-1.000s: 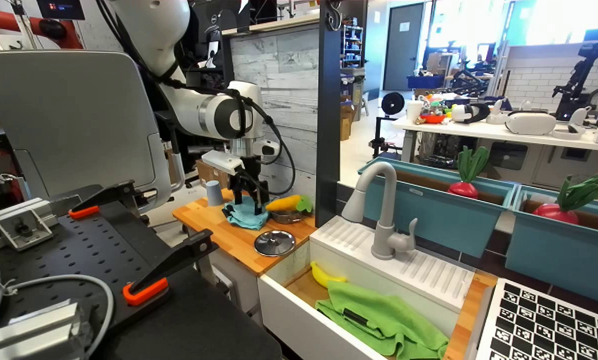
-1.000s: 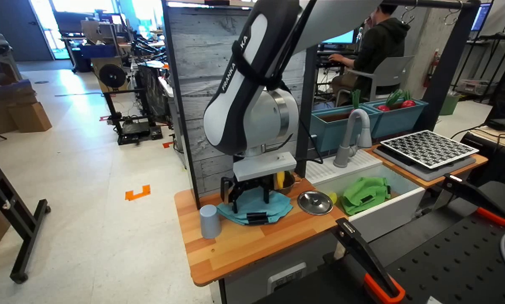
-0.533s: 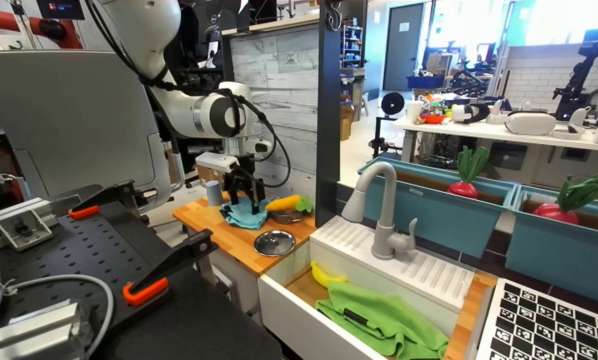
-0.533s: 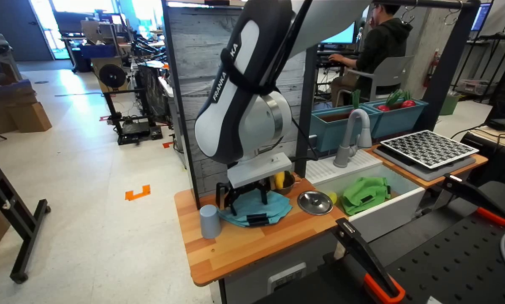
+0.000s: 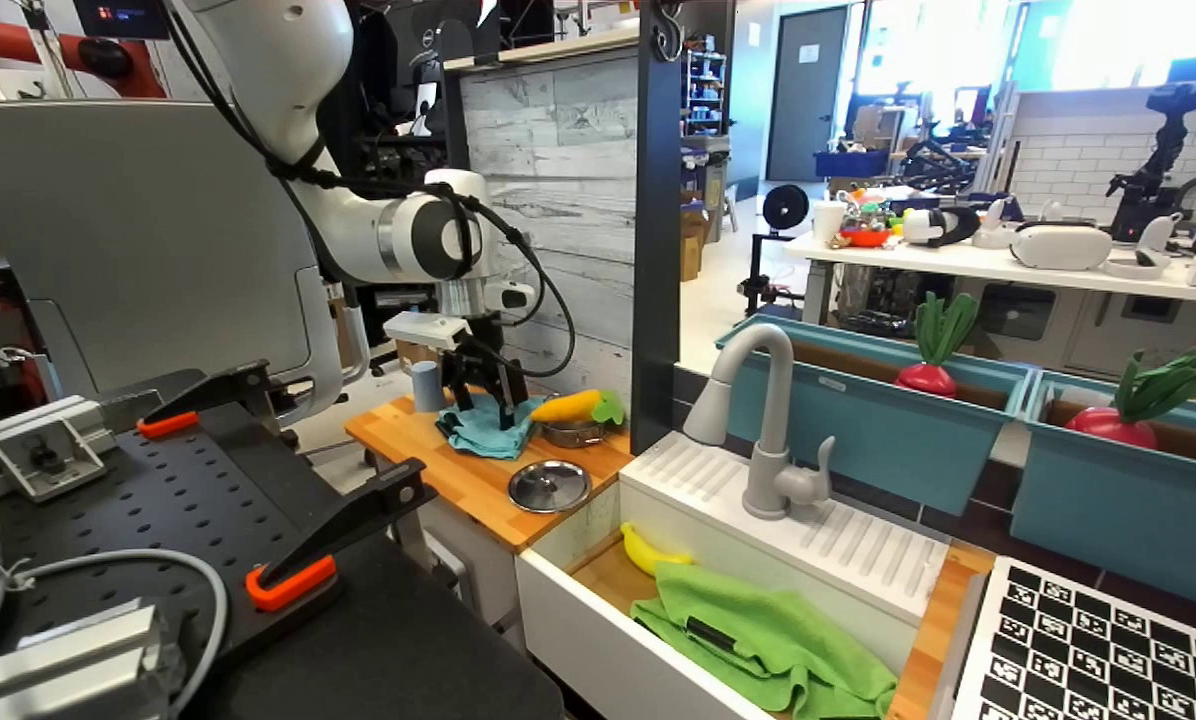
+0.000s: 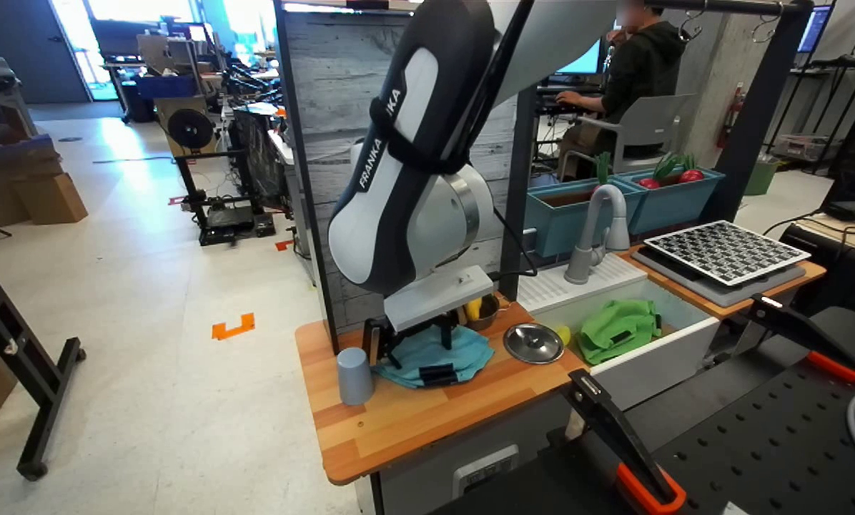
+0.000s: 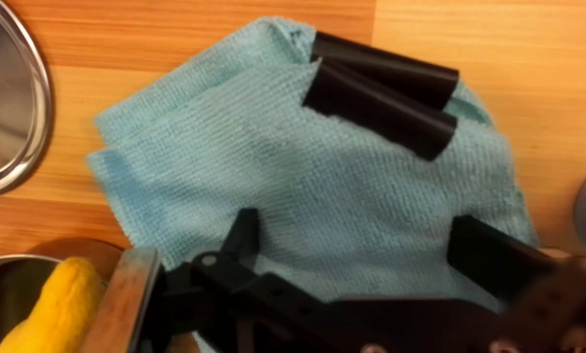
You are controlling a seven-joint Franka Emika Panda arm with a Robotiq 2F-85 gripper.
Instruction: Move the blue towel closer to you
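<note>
I'm looking down past two fingers (image 7: 246,229) that are standing wide apart and gripping nothing; whether the tips are touching cloth, I can't tell from here. The gripper (image 7: 354,228) is hanging right over the blue towel (image 7: 283,162), so fabric is lying below and between the fingers, with much of it spreading toward the top of my wrist view. I'm reading its longer span as running roughly from finger to finger, but the gripper is hiding the lower edge. On this my coming move is depending, I judge: closing low should bunch a fold between the tips.

The towel is looking thin and soft, a ribbed pale turquoise, doubled over so that two layers are showing. Two black strips (image 7: 378,110) are lying close together along its edge beyond the fingers.

It is resting on the wooden counter (image 6: 377,443), with a grey-blue cup (image 6: 356,377) standing upright just beside it, a pan (image 5: 574,437) near its other side, a yellow item (image 7: 58,309) in or across that pan, and a metal lid (image 6: 533,343) lying near. Which way "closer" is pointing, I can't tell; a drag toward the cup would be risking a knock.
</note>
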